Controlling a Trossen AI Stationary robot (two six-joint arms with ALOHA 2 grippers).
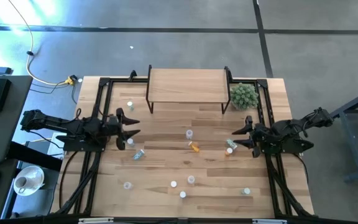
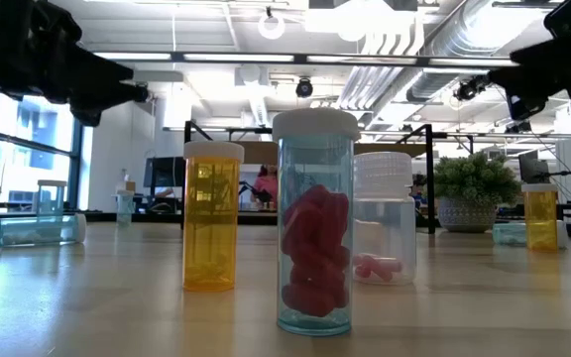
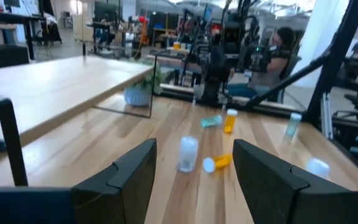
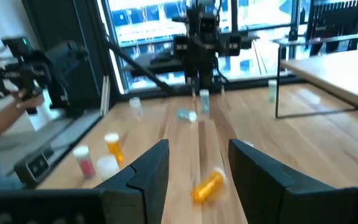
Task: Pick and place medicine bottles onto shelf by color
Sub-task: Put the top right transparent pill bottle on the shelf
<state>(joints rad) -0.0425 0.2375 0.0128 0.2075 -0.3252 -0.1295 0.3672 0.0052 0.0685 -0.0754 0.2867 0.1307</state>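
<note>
flanking shelf (image 1: 186, 84): plant ball (image 1: 243, 95)

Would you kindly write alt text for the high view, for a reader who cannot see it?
Overhead, small medicine bottles lie scattered across a plank table, while the wooden shelf at the far edge holds none. The left claw and right claw hover open at either side, holding nothing; a green plant ball sits beside the shelf.

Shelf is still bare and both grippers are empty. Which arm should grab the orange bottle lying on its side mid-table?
Right, probably. The tipped orange bottle lies somewhat nearer the right gripper, and directly ahead of its open fingers in the right wrist view. The left gripper, also open, faces it from farther away.
</note>
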